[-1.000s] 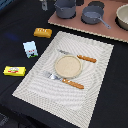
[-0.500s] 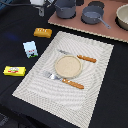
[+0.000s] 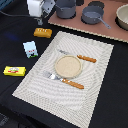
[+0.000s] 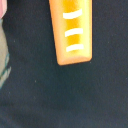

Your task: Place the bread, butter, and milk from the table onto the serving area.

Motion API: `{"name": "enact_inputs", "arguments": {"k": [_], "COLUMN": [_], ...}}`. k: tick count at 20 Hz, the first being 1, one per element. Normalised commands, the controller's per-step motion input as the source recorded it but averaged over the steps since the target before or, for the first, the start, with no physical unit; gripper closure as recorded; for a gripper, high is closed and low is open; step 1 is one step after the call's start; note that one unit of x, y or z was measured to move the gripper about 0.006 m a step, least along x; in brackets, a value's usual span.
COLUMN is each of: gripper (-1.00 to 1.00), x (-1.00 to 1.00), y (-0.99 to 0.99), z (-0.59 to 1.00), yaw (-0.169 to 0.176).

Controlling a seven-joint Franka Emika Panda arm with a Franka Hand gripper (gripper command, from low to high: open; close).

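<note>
The gripper (image 3: 41, 20) hangs over the far left of the black table (image 3: 12, 45), just above the bread (image 3: 42, 32) — whether its jaws are open or closed cannot be told, and it holds nothing that can be seen. The wrist view shows the bread (image 4: 72, 30) lying on the table (image 4: 65, 95), its scored top up. The milk (image 3: 31, 49) stands nearer, left of the placemat (image 3: 95, 75), and the butter (image 3: 14, 71) lies nearer still — all three off the placemat, which carries a plate (image 3: 68, 65).
</note>
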Motion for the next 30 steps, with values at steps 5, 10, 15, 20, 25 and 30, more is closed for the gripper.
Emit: {"name": "enact_inputs", "arguments": {"k": [5,10,15,20,25,30], "gripper": [-1.00,-1.00,-1.00,1.00,1.00,1.00], "x": [-0.17,-0.19,-0.23,-0.06,0.00,0.00], "y": [-0.11,-0.13,-0.08,-0.03,0.00,0.00], "z": [-0.50,-0.46,-0.43,-0.10,0.00,0.00], "yaw": [0.005,0.005,0.005,0.001,0.000,0.000]}}
